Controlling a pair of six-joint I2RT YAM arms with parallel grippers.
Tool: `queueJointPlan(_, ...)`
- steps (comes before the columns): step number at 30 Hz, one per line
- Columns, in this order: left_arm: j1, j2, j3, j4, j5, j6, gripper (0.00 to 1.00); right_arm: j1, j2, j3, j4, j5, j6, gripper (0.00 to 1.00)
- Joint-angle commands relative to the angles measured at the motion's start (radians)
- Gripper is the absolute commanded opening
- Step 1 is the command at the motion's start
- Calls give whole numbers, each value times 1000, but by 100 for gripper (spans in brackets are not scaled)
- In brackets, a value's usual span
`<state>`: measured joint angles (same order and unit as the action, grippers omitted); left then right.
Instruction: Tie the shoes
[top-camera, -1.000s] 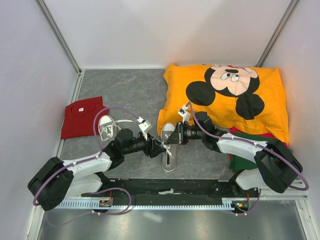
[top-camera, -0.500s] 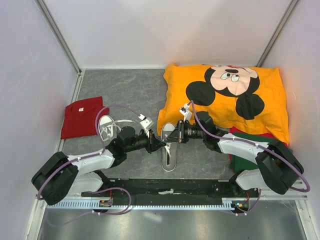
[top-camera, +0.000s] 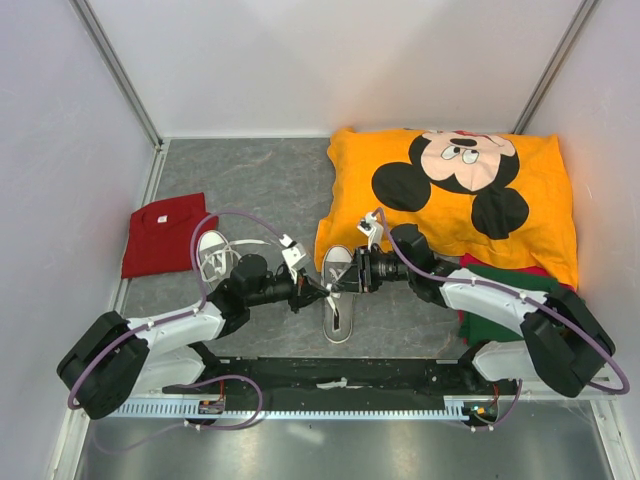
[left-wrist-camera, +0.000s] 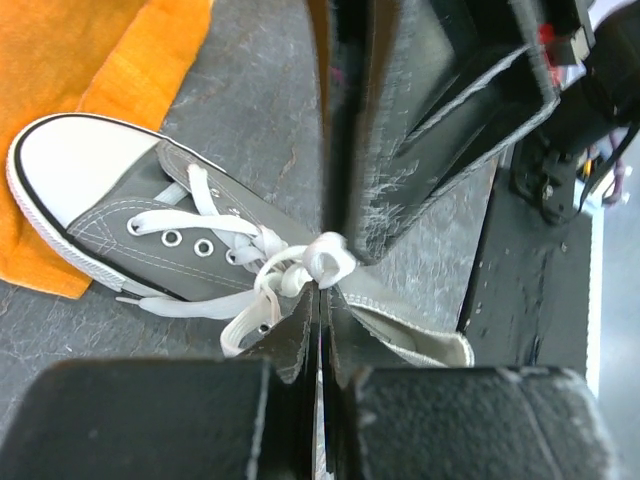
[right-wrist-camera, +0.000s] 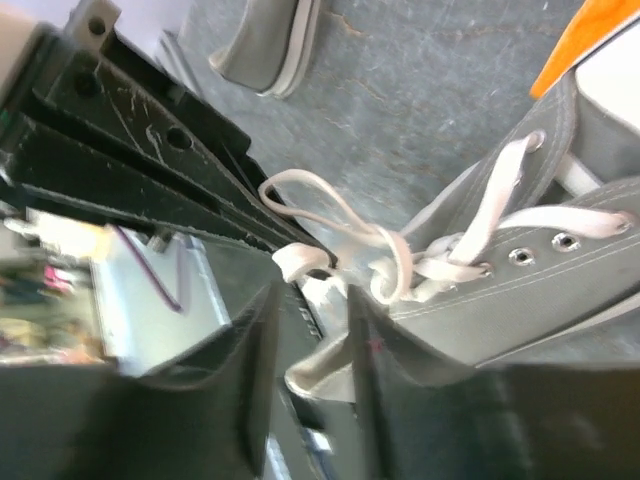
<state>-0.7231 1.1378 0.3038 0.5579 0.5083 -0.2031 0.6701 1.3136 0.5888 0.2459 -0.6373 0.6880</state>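
One grey shoe (top-camera: 337, 322) lies between my two grippers, its white toe cap against the orange pillow; the other shoe (top-camera: 212, 252) lies to the left, near the red shirt. In the left wrist view the near shoe (left-wrist-camera: 150, 225) shows its white laces (left-wrist-camera: 262, 262) knotted loosely. My left gripper (left-wrist-camera: 322, 292) is shut, with a lace loop (left-wrist-camera: 331, 258) pinched at its tips. My right gripper (right-wrist-camera: 312, 322) stands open just opposite, a slack piece of lace (right-wrist-camera: 322, 370) lying between its fingers. The other shoe (right-wrist-camera: 265, 45) shows at the top of the right wrist view.
An orange Mickey Mouse pillow (top-camera: 460, 190) fills the back right. A folded red shirt (top-camera: 165, 232) lies at the left, and green and red clothes (top-camera: 500, 272) lie under the right arm. White walls enclose the grey floor; the arms' black base rail (top-camera: 340, 378) runs along the front.
My left gripper has closed on the lace loop over the near shoe. My right gripper, shut before, has opened and let the lace go. Both arms shifted slightly.
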Motion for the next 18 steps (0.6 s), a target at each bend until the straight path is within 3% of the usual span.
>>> queueJointPlan(1,5,-7,18,-3,68,146,2,-7,-62,95,-164,-36,-333,49)
queueJointPlan(2,5,-9,20,-6,91,155,2,-9,-74,107,-189,-35,-434,53)
queueJointPlan(8,5,-15,24,-32,108,241,2,-10,-96,146,-279,-97,-751,58)
queueJointPlan(18,5,7,41,-39,141,300,2,-7,90,273,-327,-191,-795,57)
